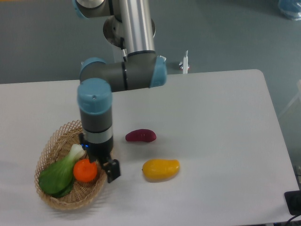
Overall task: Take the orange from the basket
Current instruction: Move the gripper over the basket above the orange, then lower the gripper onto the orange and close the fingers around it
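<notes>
The orange is small, round and bright, and lies in the right part of the tan wicker basket at the table's front left. My gripper hangs straight down over the basket's right rim, near the orange. One dark finger shows just right of the orange, with a small gap to it. The other finger shows above the orange. The jaws look spread, with the orange not between them, above the basket.
A green bok choy lies in the basket to the left of the orange, touching it. A purple-red oblong vegetable and a yellow-orange mango lie on the white table to the right of the basket.
</notes>
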### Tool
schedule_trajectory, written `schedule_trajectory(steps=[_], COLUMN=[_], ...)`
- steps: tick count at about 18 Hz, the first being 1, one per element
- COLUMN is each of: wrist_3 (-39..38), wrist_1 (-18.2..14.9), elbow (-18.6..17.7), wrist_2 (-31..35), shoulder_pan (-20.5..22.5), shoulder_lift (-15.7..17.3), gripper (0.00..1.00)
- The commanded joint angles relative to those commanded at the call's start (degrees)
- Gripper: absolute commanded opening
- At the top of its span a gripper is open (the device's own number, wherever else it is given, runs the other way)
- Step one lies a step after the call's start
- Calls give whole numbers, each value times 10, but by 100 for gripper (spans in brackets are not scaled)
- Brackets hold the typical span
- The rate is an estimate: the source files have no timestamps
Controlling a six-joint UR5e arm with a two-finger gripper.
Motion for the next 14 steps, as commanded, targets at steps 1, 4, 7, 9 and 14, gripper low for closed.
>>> schedule_trajectory(steps=[1,4,7,9,14], wrist_3=[2,41,57,56,61], wrist_1=[0,1,2,3,2], elbow=[1,-1,-3,-2,0], wrist_2=[0,-2,-1,-1,1], shoulder_pan=[-7,-17,-23,-24,-32], shoulder_lift=[-2,-9,-27,-33,-50], gripper=[100,100,100,100,100])
